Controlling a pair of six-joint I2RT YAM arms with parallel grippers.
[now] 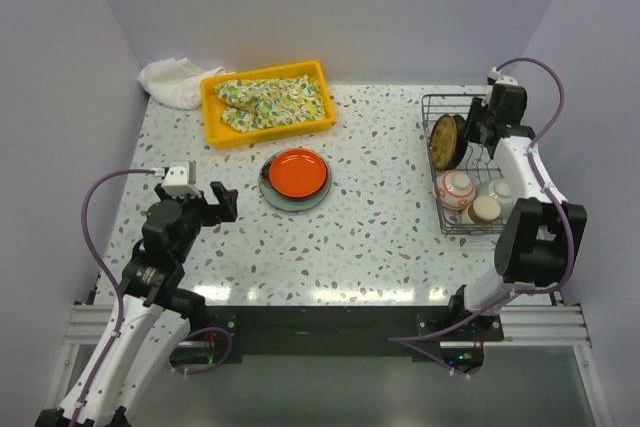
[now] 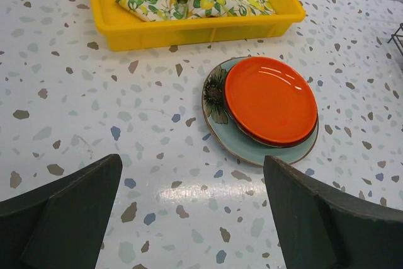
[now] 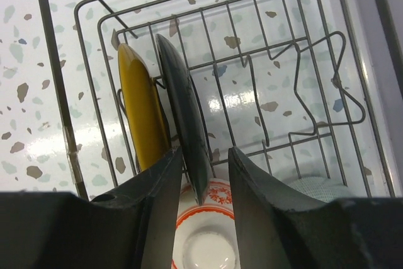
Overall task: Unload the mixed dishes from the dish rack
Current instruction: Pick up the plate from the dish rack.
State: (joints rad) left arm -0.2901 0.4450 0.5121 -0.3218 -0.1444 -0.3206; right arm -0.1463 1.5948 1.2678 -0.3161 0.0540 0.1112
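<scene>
The dish rack [image 1: 424, 112] stands at the right of the table. A yellow plate [image 3: 141, 114] and a dark plate [image 3: 182, 111] stand upright in its tines [image 3: 53, 80]; from above they show brown-yellow [image 1: 447, 141]. My right gripper [image 3: 204, 150] is closing and straddles the dark plate's rim; it hangs over the rack [image 1: 478, 132]. Below are a red-patterned white bowl [image 1: 457, 188] [image 3: 208, 231], a celadon bowl [image 1: 500, 190] and a tan cup [image 1: 486, 209]. A black-red bowl [image 1: 297, 173] [image 2: 271, 99] sits on a pale green-blue plate [image 1: 275, 197] [image 2: 252, 149] mid-table. My left gripper [image 1: 222, 202] [image 2: 192, 159] is open and empty.
A yellow tray [image 1: 210, 107] [image 2: 189, 33] with a floral cloth [image 1: 275, 99] stands at the back left. A white cloth [image 1: 172, 82] lies to the left of it. Walls close in the table on the left, back and right.
</scene>
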